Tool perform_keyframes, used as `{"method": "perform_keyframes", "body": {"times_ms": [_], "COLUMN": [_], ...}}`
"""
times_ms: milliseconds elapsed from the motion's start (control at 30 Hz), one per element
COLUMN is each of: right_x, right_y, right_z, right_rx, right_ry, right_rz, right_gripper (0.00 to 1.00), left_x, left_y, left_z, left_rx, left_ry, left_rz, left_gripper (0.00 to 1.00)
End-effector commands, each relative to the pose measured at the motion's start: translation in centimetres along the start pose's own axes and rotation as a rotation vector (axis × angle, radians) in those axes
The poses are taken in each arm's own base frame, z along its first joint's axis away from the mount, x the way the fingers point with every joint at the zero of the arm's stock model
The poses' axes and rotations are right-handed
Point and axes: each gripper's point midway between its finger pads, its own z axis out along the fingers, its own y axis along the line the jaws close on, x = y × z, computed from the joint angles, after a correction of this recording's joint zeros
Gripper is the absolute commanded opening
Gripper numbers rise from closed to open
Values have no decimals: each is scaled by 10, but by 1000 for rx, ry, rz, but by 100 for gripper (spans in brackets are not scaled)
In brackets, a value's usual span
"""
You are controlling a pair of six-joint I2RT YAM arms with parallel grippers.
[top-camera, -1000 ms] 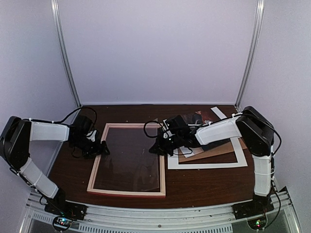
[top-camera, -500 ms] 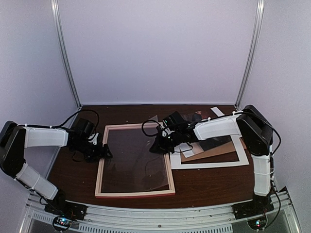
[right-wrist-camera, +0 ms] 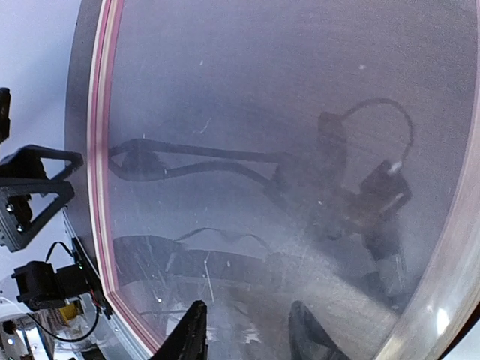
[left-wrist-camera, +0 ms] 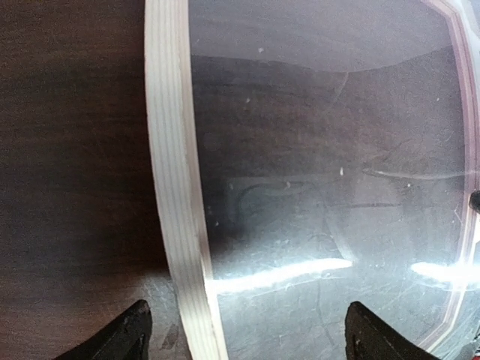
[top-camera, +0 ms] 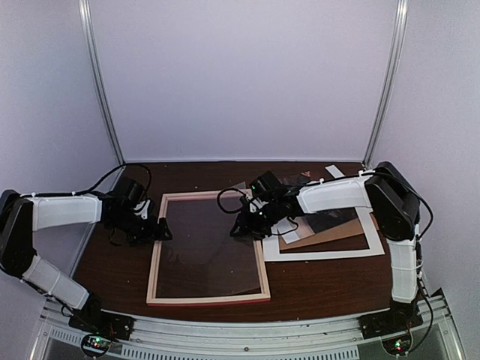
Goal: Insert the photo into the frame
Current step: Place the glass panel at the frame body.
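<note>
Moved: frame has had its near end swung to the right since a second ago and now lies squarer to the front edge; both arms went with it, and over the last half second almost nothing shifted.
Left gripper: spread wide and holding nothing, one fingertip outside the frame and the other over the pane, so it straddles the left bar.
Right gripper: fingers a little apart with nothing visible between them, low over the pane just inside the frame's right bar; whether the tips touch the pane I cannot tell.
Frame: flat on the counter between the two arms, pale wood side up, with a thin pink edge showing along the left bar in the right wrist view.
Pane: clear sheet lying askew on the frame, glossy and scratched, mirroring the lights and the arm above it.
Right of the frame: a white mat with a brown board lying across it at a slant, partly under the right arm, its left edge just beside the frame.
Photo: I cannot pick it out for certain among those sheets.
</note>
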Motion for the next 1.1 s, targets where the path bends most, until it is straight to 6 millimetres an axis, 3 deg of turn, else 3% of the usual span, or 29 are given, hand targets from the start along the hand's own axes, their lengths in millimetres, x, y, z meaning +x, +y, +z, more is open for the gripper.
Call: {"method": "perform_keyframes", "body": {"times_ms": [0, 233, 500, 800, 1067], "right_x": [-9, -12, -15, -17, -20], "right_y": [1, -3, -8, -13, -23], "right_z": [-12, -19, -26, -38, -49], "right_rx": [53, 99, 149, 210, 272], "right_ry": [-32, -42, -54, -70, -94], "right_rz": [-48, -66, -93, -130, -149], "right_gripper": [39, 44, 45, 45, 46], "left_x": [-20, -30, -38, -39, -30], "left_y": [-4, -7, -28, -58, -89], "left_z": [-20, -37, -46, -39, -11], "left_rx": [-39, -42, 57, 137, 167], "left_ry": [-78, -149, -211, -223, -160], "left_rz": [61, 78, 103, 173, 230], "left_gripper": [90, 91, 92, 97, 97]}}
